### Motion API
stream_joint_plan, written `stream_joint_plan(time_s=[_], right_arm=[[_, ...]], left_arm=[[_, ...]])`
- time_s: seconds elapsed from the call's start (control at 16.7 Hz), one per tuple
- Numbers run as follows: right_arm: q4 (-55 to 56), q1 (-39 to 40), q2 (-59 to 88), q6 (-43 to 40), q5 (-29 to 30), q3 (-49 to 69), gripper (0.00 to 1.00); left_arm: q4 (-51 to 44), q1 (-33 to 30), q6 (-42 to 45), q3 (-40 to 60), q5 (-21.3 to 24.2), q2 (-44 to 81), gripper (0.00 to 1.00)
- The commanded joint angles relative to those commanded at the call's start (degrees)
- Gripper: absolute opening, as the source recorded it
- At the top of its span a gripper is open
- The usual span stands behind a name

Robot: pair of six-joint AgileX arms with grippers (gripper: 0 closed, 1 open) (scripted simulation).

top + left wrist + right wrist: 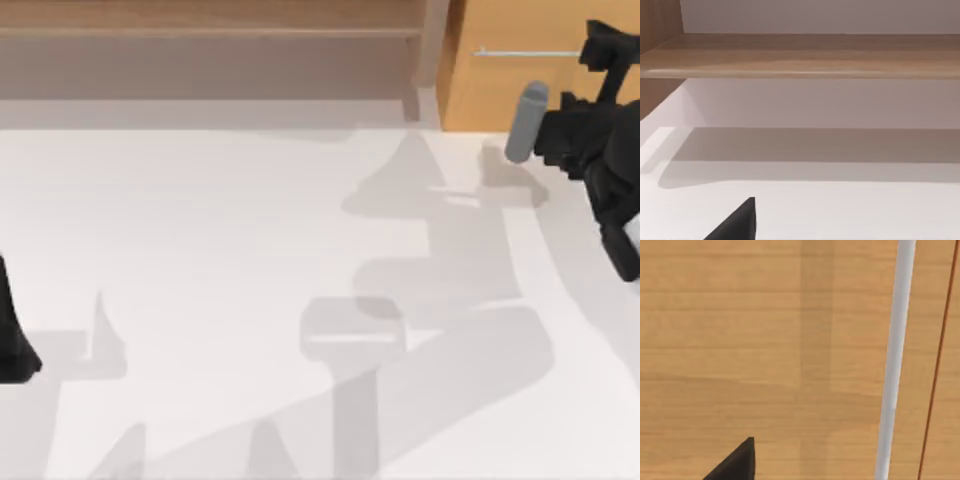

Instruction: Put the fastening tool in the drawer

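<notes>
My right pincer [598, 60] at the drawer [500, 90] handle [525, 52] — stiff thin bar, slippery; pincer's spread: cannot tell.

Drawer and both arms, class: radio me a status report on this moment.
Right gripper up at the drawer front, near its silver handle. Drawer looks closed. Left arm parked at table's left edge. Grey cylinder beside right arm.

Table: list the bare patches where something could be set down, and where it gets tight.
The white table is bare from the wooden shelf at the back to the near edge, and from the parked left gripper at the left edge across the middle. It is tight at the back right, where the right gripper hangs before the closed drawer, beside a grey cylinder.
</notes>
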Motion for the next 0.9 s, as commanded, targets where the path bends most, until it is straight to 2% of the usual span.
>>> stream_joint_plan(time_s=[0.54, 0.9], right_arm=[[-3.2, -0.4, 2.8, -0.1, -0.5, 6.0, 1.0], [-3.2, -0.4, 2.8, -0.1, -0.5, 6.0, 0.55]], left_arm=[[0.0, 0.0, 0.0, 0.0, 0.0, 0.0, 1.0], [0.0, 0.0, 0.0, 0.0, 0.0, 0.0, 1.0]])
